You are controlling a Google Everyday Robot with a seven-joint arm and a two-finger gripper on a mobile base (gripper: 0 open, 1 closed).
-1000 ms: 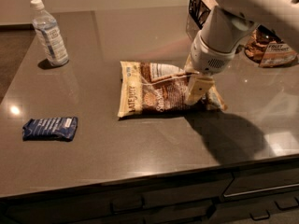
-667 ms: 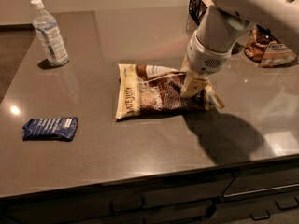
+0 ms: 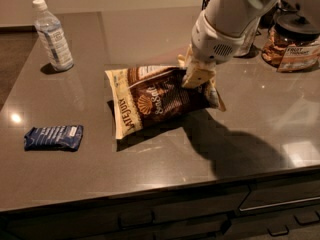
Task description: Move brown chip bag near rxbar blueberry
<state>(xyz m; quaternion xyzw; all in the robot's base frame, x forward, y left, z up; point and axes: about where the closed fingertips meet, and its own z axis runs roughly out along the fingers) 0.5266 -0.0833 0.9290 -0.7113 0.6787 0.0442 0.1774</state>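
1. Camera view: the tool [image 3: 199, 76] is closed tight on the right end of the brown chip bag [image 3: 150, 104]
2. The bag is held just above mid desk [image 3: 150, 174], both ends lifted
3. The rxbar blueberry [image 3: 53, 137] lies flat, well apart, left of the bag and nearer the front
4. A water bottle [image 3: 52, 35] stands upright, back and left of the bag

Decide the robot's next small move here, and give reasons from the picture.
Probably carry the chip bag toward the blue bar. The tool is shut on the bag's right end, and the bar lies well apart, to its lower left in view.
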